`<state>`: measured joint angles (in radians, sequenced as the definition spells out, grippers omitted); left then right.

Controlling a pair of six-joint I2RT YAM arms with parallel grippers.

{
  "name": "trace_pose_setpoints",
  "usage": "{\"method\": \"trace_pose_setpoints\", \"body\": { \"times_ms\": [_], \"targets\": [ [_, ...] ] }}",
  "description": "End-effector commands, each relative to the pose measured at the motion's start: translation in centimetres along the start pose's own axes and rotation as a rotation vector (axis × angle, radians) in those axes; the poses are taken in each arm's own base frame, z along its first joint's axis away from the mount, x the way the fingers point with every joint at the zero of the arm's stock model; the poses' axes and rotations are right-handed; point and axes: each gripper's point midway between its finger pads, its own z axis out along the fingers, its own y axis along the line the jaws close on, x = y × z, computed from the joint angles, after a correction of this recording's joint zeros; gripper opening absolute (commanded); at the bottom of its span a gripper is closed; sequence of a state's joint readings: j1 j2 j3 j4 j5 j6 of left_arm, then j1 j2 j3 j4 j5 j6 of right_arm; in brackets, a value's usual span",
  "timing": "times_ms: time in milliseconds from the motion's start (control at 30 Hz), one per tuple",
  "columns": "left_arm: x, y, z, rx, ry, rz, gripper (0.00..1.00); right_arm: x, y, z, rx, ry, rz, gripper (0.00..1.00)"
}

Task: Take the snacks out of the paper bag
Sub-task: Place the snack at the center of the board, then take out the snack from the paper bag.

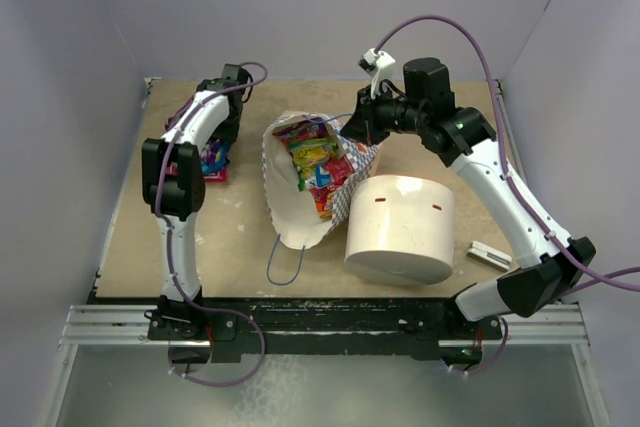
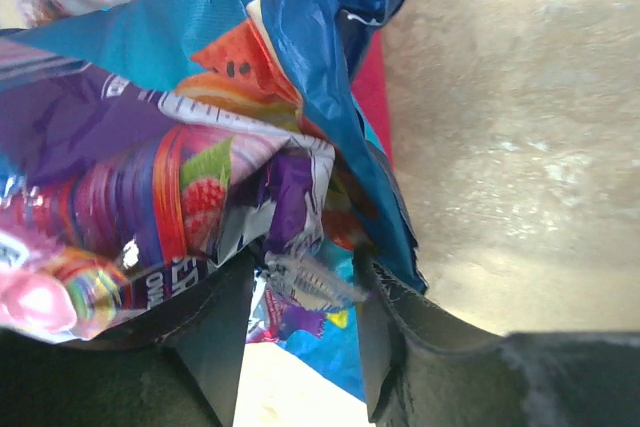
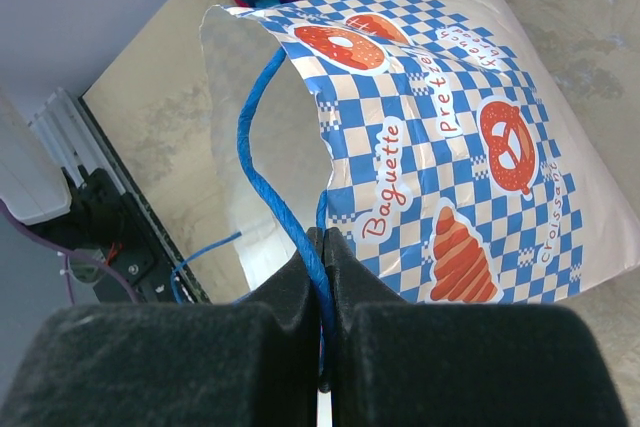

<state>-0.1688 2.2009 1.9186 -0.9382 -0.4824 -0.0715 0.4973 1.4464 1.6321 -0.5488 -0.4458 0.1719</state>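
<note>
On the table, just beside the white cylinder, the paper bag lies mouth open with snacks inside. More packets lie at the far left. The right gripper is clenched on the bag's blue cord handle. The left gripper stands parted around a packet's crinkled edge, seemingly not squeezing it.

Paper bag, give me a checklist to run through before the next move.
1. Right gripper shut on the cord: ok.
2. Bag mouth held open: ok.
3. Snacks in view inside it: ok.
4. Left gripper free of the packet: not ok, the packet's edge sits between the open jaws.
5. Cylinder clear of the bag: cannot tell.
</note>
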Motion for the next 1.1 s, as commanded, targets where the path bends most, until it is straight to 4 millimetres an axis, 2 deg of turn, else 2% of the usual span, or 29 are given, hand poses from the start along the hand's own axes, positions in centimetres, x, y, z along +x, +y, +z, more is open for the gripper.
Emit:
{"method": "trace_pose_setpoints", "body": {
  "times_ms": [0,100,200,333,467,667,767,867,933,1000,1067],
  "targets": [
    [-3.3,0.6,-4.9,0.103,-0.158,-0.127,0.5,-0.8,1.3,-0.9,-0.043,-0.03,-0.004,0.0],
    [-4.1,2.1,-7.8,0.106,-0.21,-0.163,0.55,-0.9,1.5,-1.0,-0.05,-0.037,0.005,0.0],
    [-3.9,3.1,-10.6,0.129,-0.244,-0.209,0.58,-1.2,1.6,-1.1,-0.05,-0.044,0.01,0.0],
    [-2.7,2.9,-14.6,0.248,-0.273,-0.291,0.67,-1.4,1.7,-1.1,-0.049,-0.049,0.025,0.0],
    [-0.1,0.8,-19.3,0.478,-0.307,-0.387,0.67,-1.2,1.6,-1.2,-0.039,-0.045,0.041,0.0],
    [5.4,-2.1,-27.3,0.873,-0.401,-0.531,0.66,-0.9,1.4,-1.2,-0.02,-0.038,0.065,0.0],
    [8.1,-3.2,-30.4,1.012,-0.426,-0.53,0.62,-1.0,1.3,-1.2,-0.015,-0.046,0.088,0.0],
    [9.9,-3.6,-34.0,1.083,-0.505,-0.51,0.6,-1.5,1.6,-1.0,-0.03,-0.055,0.108,0.0],
    [10.8,-4.9,-36.3,1.144,-0.551,-0.475,0.59,-1.8,1.9,-0.8,-0.048,-0.053,0.118,0.0],
    [11.7,-6.7,-37.3,1.169,-0.55,-0.438,0.57,-1.9,2.1,-0.6,-0.061,-0.044,0.134,0.0],
    [12.6,-8.7,-37.0,1.13,-0.522,-0.398,0.55,-2.1,2.4,-0.6,-0.073,-0.04,0.15,0.0]
  ]
}}
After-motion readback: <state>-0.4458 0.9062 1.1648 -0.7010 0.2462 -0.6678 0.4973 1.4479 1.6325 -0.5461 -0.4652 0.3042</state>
